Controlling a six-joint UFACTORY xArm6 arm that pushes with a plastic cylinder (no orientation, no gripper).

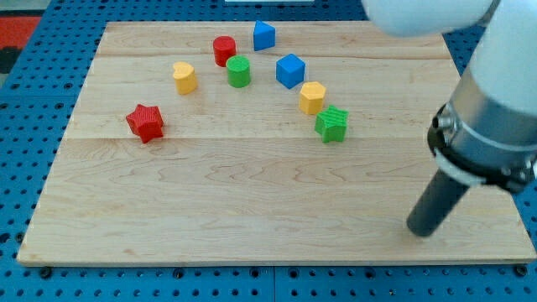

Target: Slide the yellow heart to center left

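Note:
The yellow heart (185, 77) sits on the wooden board (252, 201) at the upper left, right of and above the red star (145, 122). My tip (419, 231) rests at the board's lower right, far from the heart and from every block. The arm's white and grey body fills the view's right edge.
A red cylinder (223, 50), a green cylinder (238, 71), a blue block (264, 35), a blue cube (290, 70), a yellow hexagon block (312, 97) and a green star (332, 124) form an arc across the upper middle. Blue pegboard surrounds the board.

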